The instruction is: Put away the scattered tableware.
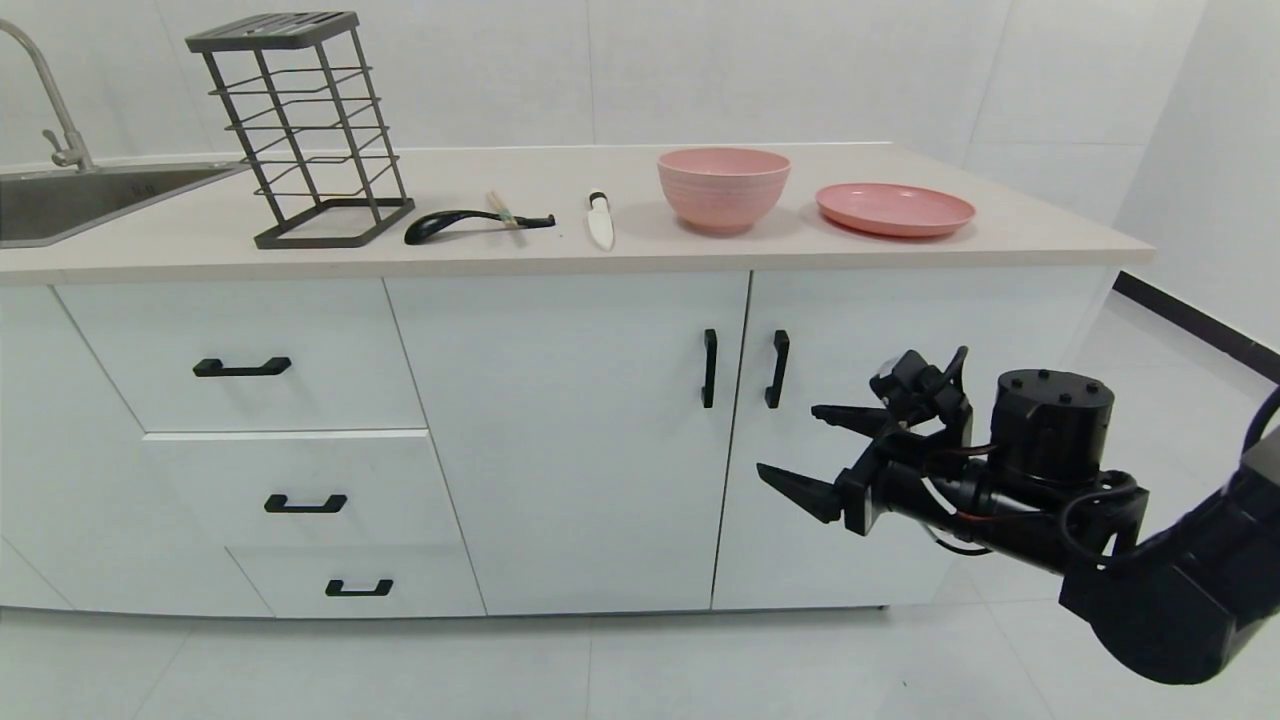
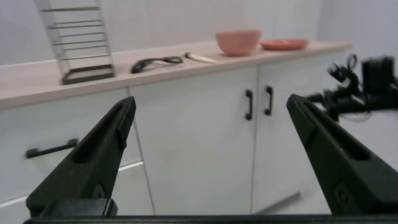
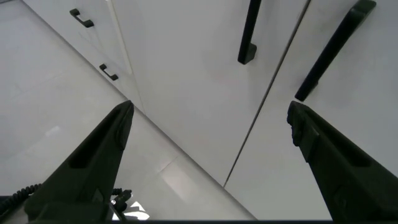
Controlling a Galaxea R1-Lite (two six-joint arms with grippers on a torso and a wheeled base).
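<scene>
On the counter (image 1: 560, 255) lie a black spoon (image 1: 450, 222), a pair of chopsticks (image 1: 503, 210) across its handle, and a white knife (image 1: 600, 222). A pink bowl (image 1: 723, 188) and a pink plate (image 1: 894, 208) stand to their right. My right gripper (image 1: 787, 442) hangs open and empty below counter height, in front of the right cabinet door (image 3: 348, 155). The left wrist view has my left gripper (image 2: 211, 106) open and empty too, well back from the cabinets, with the bowl (image 2: 238, 41), plate (image 2: 284, 44), knife (image 2: 200, 58) and spoon (image 2: 152, 63) beyond it.
A dark wire rack (image 1: 305, 130) stands on the counter left of the spoon, and a sink (image 1: 80, 195) with a faucet (image 1: 50, 90) sits at the far left. Below are three drawers (image 1: 240, 365) and two cabinet doors with black handles (image 1: 709, 368). Open floor (image 1: 500, 670) lies in front.
</scene>
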